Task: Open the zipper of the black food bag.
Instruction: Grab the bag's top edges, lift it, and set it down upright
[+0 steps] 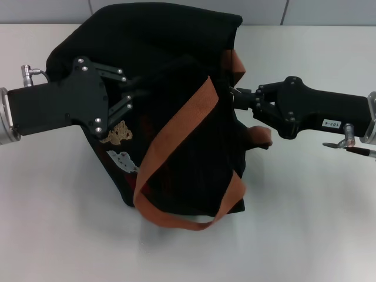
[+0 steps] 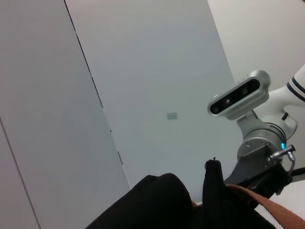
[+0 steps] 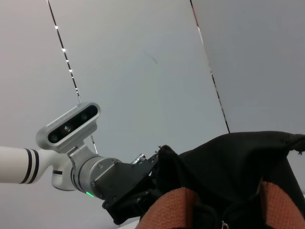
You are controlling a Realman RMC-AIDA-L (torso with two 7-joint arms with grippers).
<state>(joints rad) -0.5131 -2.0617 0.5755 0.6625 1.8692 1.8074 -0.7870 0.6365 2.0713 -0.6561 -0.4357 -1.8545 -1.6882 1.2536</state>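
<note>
On the white counter [image 1: 53,235] our left tool [image 1: 136,94] pinches the black food bag [image 1: 176,135] at its left top edge to brace it, while our right tool [image 1: 238,97] closes on the zipper [image 1: 234,91] at the right end to draw it.

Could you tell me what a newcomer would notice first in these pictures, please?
The black food bag fills the middle of the white table, its orange-brown straps looping across the front. The left gripper grips its left side, and the right gripper is at its right edge.
</note>
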